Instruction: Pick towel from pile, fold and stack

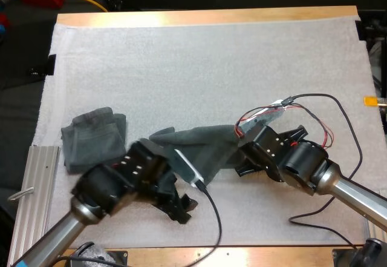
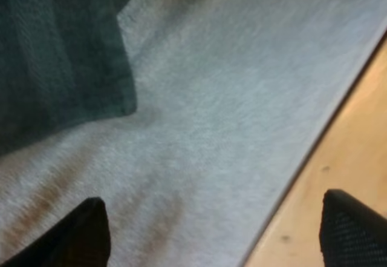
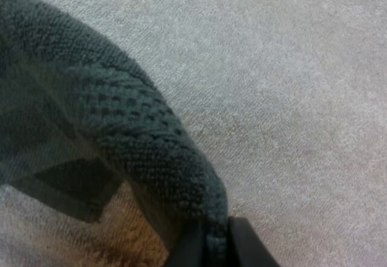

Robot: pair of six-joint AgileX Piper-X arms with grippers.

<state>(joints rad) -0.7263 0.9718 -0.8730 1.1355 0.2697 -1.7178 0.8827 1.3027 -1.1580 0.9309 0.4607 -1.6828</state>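
Note:
A dark grey-green towel [image 1: 199, 147] lies stretched across the middle of the mat, between the two arms. My right gripper [image 1: 238, 158] is shut on its right end, and in the right wrist view the fingertips [image 3: 242, 246] pinch a raised fold of the towel [image 3: 91, 109]. My left gripper [image 1: 180, 209] hangs open just in front of the towel, near the mat's front edge. Its fingers [image 2: 84, 234] stand wide apart over bare mat, and a corner of the towel [image 2: 60, 55] lies beyond them. A folded towel [image 1: 92, 140] rests at the left of the mat.
A metal rail [image 1: 41, 185] lies along the mat's left front side. The wooden table edge [image 2: 338, 158] runs close to the left gripper. The white mat [image 1: 211, 67] stretches bare toward the far side.

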